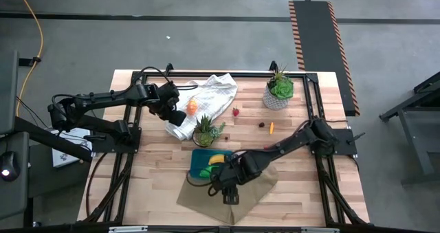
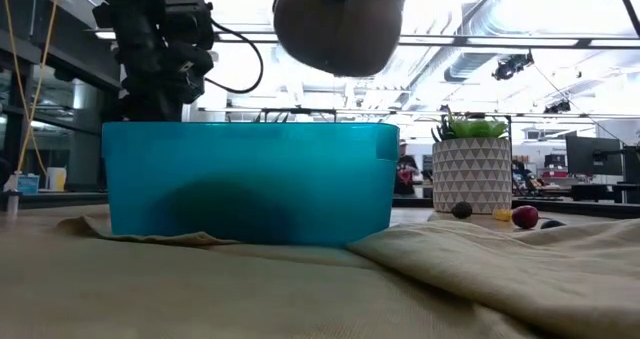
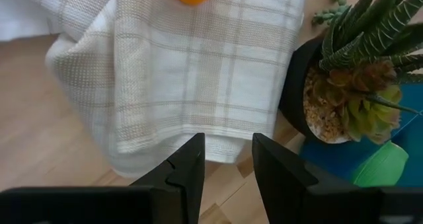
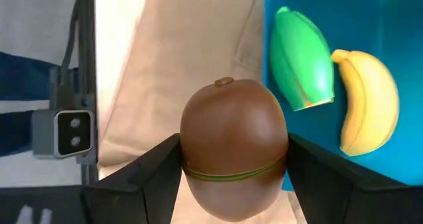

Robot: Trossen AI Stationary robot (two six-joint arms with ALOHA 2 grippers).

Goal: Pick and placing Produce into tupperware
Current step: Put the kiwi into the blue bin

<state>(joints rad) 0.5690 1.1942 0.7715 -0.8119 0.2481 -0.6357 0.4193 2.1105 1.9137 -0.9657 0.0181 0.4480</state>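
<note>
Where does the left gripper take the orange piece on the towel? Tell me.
Take the orange piece across its rounded middle, from above: it lies free on the white towel. The open left gripper is nearest; the right gripper holds the kiwi.

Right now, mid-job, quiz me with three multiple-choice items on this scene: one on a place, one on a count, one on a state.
1. Where is the brown oval toy kiwi?
A. on the white checked towel
B. between the right end effector's fingers
C. beside the white patterned plant pot

2. How many produce pieces lie in the shallow teal-blue plastic tupperware?
A. none
B. two
C. four

3. How is the left end effector?
A. open and empty, above the white checked towel
B. shut on an orange piece
C. shut on a plant

Answers: 1 B, the right end effector grips the kiwi at both sides. 2 B, a yellow toy banana and a green toy pepper lie inside. 3 A, a clear gap shows between its fingers.
</note>
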